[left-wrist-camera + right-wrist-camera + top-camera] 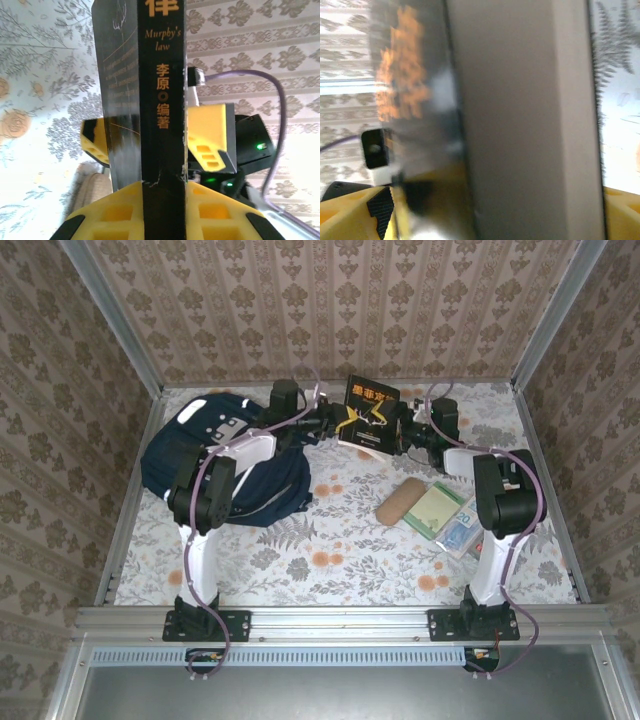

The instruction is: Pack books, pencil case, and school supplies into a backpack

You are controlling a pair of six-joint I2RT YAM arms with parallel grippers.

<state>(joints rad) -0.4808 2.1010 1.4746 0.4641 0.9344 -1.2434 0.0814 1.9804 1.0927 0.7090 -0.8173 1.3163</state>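
A black book with orange lettering (370, 415) hangs upright over the back of the table. My left gripper (335, 422) is shut on its spine (162, 90); the yellow pads (112, 212) press on both sides. My right gripper (400, 435) stands open round the book's opposite edge. Its yellow fingers (210, 132) sit on either side of the book, away from the covers. In the right wrist view the page edge (520, 125) is close up and blurred. The navy backpack (200, 460) lies at the left under my left arm. A tan oval case (400, 500), pale green box (435, 508) and light-blue pack (462, 530) lie at the right.
Patterned walls (330, 310) close in the back and both sides of the floral tablecloth (330, 560). The three supplies lie just left of my right arm's elbow. A purple cable (260, 75) loops off my right wrist.
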